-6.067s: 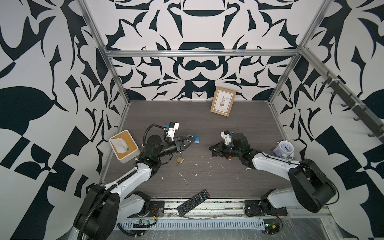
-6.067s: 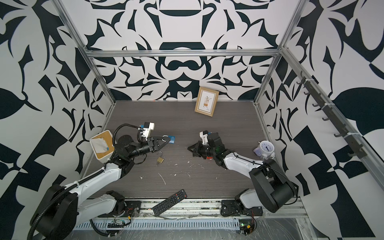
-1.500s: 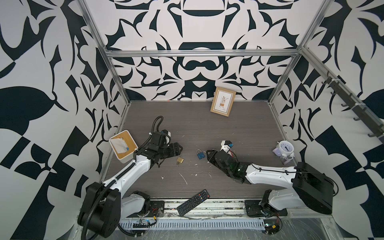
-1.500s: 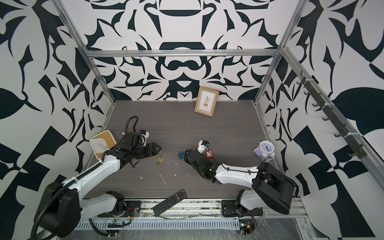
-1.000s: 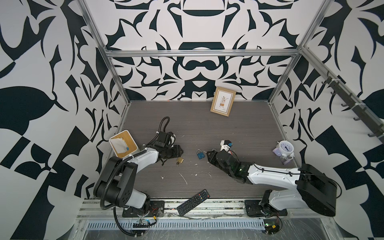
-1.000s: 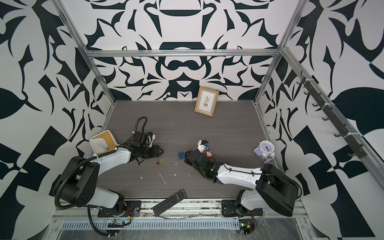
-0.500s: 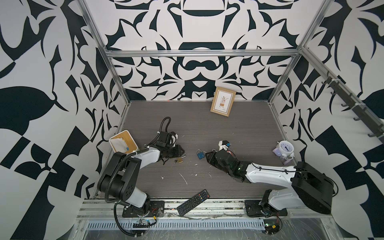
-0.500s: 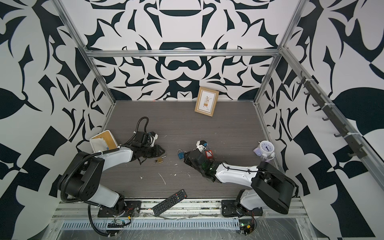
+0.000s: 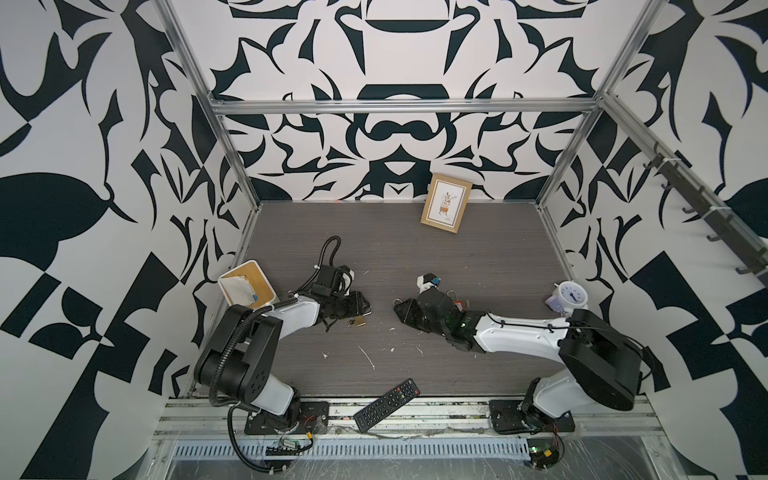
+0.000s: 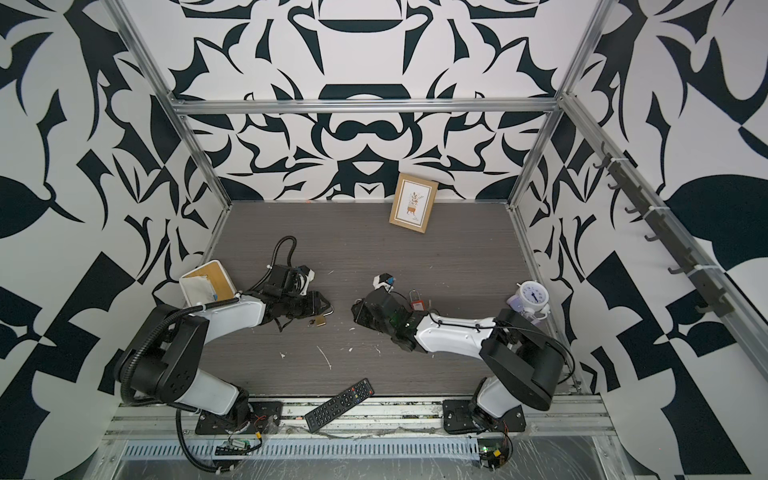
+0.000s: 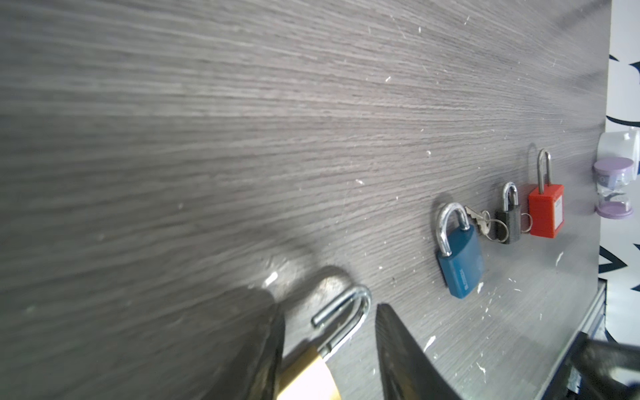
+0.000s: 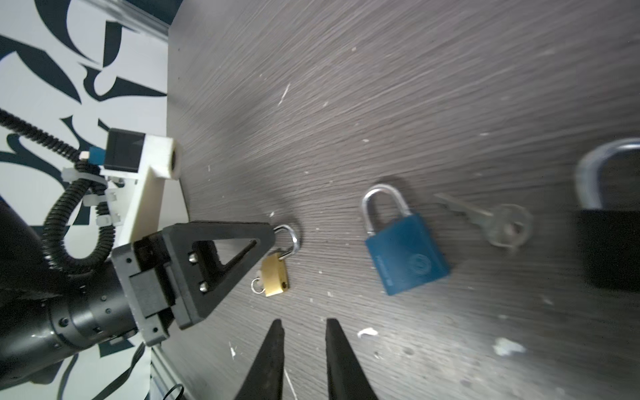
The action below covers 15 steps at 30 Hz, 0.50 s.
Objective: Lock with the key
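Observation:
A brass padlock (image 12: 275, 277) lies on the dark table with its shackle (image 11: 349, 311) swung open and a small ring at its base. My left gripper (image 11: 329, 311) is open, low on the table, its fingers on either side of that padlock (image 9: 358, 321). A blue padlock (image 12: 405, 256) lies flat with its shackle closed. A silver key (image 12: 485, 216) on a ring lies just beyond it. My right gripper (image 12: 304, 325) is open by a narrow gap with nothing in it, a little short of the blue padlock. In both top views it (image 9: 401, 309) hides that padlock.
A black padlock (image 11: 510, 221) and a red padlock (image 11: 546, 214) lie past the key. A tissue box (image 9: 247, 284) stands at the left wall, a picture frame (image 9: 446, 208) at the back, a clock (image 9: 571, 295) at the right, a remote (image 9: 386, 403) on the front edge.
The blue padlock, held up by my left gripper earlier, lies on the table. The left gripper has come down around the brass padlock. The right gripper has slid left over the blue padlock.

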Motion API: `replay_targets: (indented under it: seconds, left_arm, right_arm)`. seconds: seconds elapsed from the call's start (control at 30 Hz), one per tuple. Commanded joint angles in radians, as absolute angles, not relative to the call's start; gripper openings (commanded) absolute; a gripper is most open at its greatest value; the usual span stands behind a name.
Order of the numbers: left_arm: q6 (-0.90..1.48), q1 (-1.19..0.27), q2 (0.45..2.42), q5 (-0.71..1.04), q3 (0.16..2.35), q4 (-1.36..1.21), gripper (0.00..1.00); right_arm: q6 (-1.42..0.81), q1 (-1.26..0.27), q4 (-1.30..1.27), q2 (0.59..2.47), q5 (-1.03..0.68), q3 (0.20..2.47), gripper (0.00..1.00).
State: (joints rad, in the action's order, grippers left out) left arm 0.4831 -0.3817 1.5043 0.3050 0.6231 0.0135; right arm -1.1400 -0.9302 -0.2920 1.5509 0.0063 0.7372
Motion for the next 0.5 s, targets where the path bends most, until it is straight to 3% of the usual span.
replay_targets:
  seconds: [0.0,0.47]
  left_arm:
    - [0.521,-0.379,1.437,0.263,0.598,0.093,0.49]
    - [0.532,-0.380,1.401,0.344,0.572,0.117,0.52]
  right_arm:
    - [-1.084,-0.925,-0.288,1.607,-0.112,0.817,0.24]
    - [-1.089,-0.895,-0.348,1.654,-0.173,0.832,0.23]
